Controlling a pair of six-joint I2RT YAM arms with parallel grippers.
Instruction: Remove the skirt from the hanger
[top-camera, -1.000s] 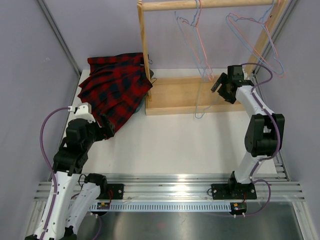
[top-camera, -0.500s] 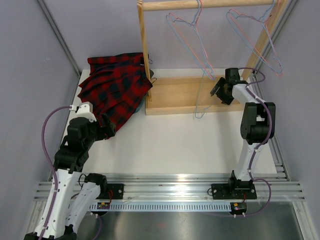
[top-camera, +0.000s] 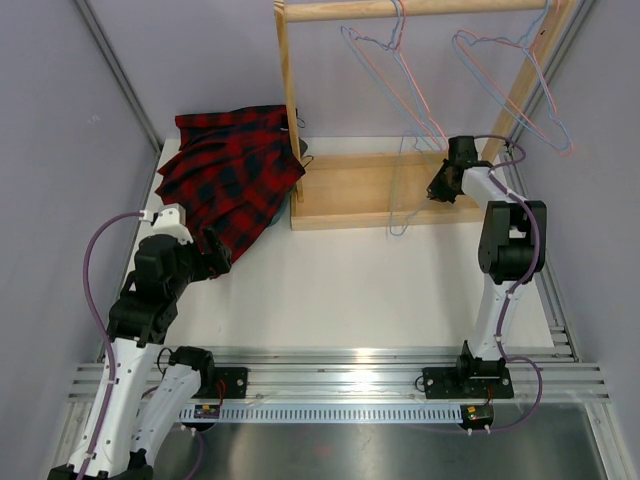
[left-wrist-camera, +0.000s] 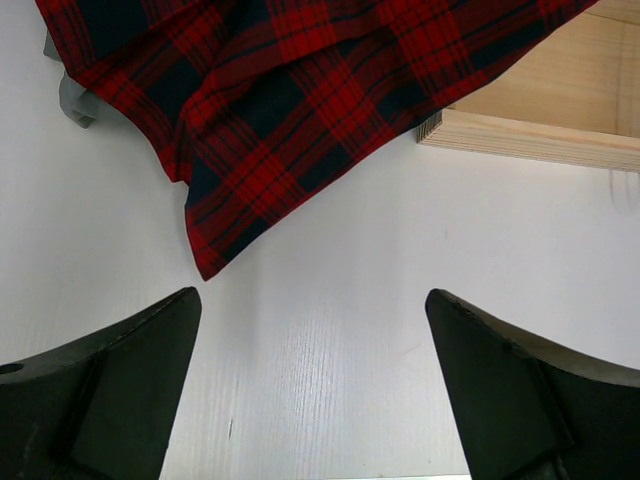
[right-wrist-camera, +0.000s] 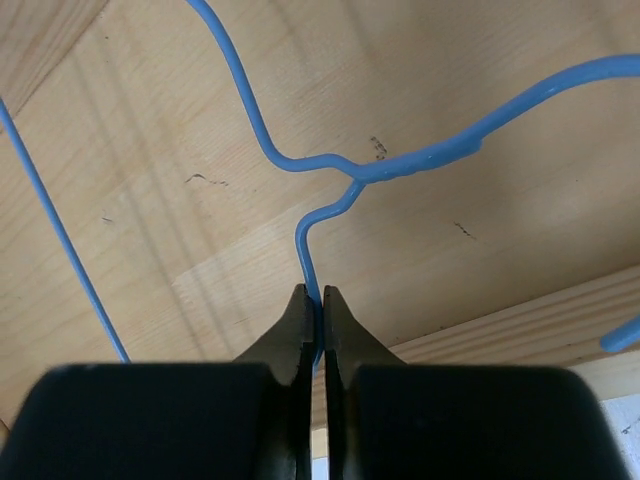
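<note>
The skirt (top-camera: 232, 180), red and dark tartan, lies spread on the table (top-camera: 350, 290) in its far left corner. It is off any hanger. The narrower waist end sits toward the back wall and the hem fans out toward the near left, so its long axis runs on a slant from the far edge down toward the left arm. One pointed corner of the hem reaches almost to the left pincer (top-camera: 212, 258). The skirt's right edge lies against the wooden rack (top-camera: 370, 190) and partly over a corner of its base.

The left pincer hangs high over the bare table just short of that hem corner, its jaws wide apart with nothing between them.

On the right, the right pincer (right-wrist-camera: 313, 300) is over the rack's base board, its jaws pressed together on a thin blue wire hanger (right-wrist-camera: 420, 160). It pinches a strand that runs up from the jaws to a welded-looking junction. A second wire hanger (top-camera: 520, 70) hangs from the rod further right.
</note>
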